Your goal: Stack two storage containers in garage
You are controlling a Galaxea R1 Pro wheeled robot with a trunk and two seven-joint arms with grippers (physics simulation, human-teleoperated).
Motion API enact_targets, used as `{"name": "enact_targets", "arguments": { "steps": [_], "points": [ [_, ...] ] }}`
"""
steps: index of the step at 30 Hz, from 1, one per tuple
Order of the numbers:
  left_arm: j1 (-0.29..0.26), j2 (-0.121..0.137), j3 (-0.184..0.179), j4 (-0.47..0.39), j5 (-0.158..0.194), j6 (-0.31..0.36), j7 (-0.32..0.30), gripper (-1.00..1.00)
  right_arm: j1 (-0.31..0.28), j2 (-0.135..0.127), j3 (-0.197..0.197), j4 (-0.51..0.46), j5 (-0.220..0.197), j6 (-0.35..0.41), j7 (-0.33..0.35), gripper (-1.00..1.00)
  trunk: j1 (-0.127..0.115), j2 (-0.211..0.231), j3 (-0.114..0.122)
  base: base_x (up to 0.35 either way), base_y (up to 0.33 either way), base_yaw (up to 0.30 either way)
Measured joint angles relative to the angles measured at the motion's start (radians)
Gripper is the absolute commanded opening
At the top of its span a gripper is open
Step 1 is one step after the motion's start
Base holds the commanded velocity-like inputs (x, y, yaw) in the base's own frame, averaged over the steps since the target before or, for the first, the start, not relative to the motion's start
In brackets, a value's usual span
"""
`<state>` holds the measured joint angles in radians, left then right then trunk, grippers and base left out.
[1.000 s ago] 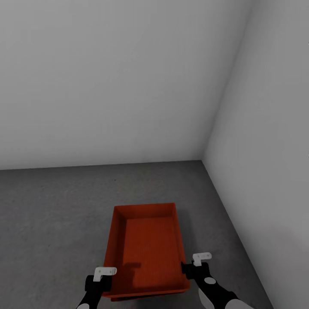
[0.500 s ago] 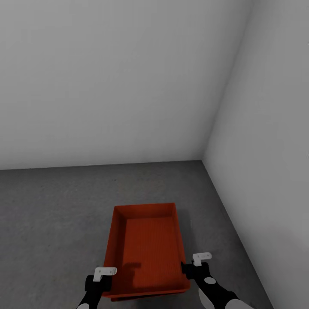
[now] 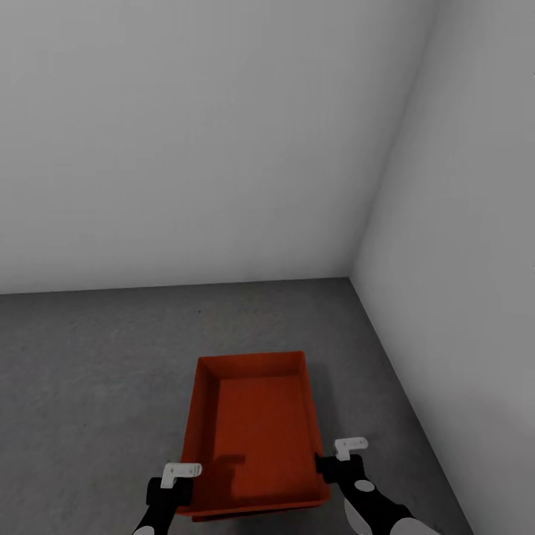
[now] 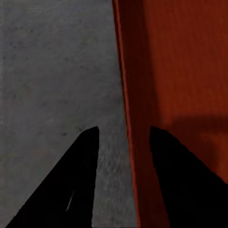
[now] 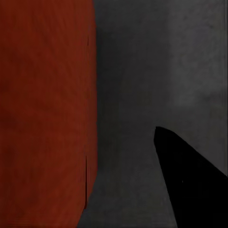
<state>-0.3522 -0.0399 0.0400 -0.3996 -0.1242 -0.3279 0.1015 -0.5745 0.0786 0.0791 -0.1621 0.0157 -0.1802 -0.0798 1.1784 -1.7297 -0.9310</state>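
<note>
Faced a garage corner of plain pale-grey walls (image 3: 223, 148), with rough, speckled dark-grey concrete floor (image 3: 89, 357) below. Saw an orange-red storage container (image 3: 256, 423) resting on that floor near the right-hand wall, long side running away from the robot, topless, walls flaring outward, inside finely ribbed and holding nothing but a shadow at the near end. Noticed a thin orange-red strip (image 3: 245, 513) under its near wall; could not tell whether it belonged to a second tub.

Found the left gripper (image 3: 172, 487) at the container's near left corner. Through the left wrist camera, saw that left gripper (image 4: 123, 130) with jaws spread astride the tub's side wall, one dark finger over the concrete, the other over the ribbed interior, neither clearly pressing the plastic.

Found the right gripper (image 3: 336, 467) just beside the near right corner. Caught a single dark finger (image 5: 190, 185) over the floor in the right wrist camera, with the tub's wall (image 5: 47, 114) apart from it; could not tell whether those jaws were spread or pressed together.
</note>
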Motion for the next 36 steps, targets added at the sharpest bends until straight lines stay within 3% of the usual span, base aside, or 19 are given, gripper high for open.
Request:
{"name": "enact_targets", "arguments": {
  "steps": [36],
  "points": [
    [0.0,-0.001,0.004,0.0,0.003,-0.004,0.003,1.0,0.0,0.0,-0.005,0.0,0.0,0.0,-0.002,1.0,0.0,0.0,0.0,0.0,0.0,0.0]
  ]
}}
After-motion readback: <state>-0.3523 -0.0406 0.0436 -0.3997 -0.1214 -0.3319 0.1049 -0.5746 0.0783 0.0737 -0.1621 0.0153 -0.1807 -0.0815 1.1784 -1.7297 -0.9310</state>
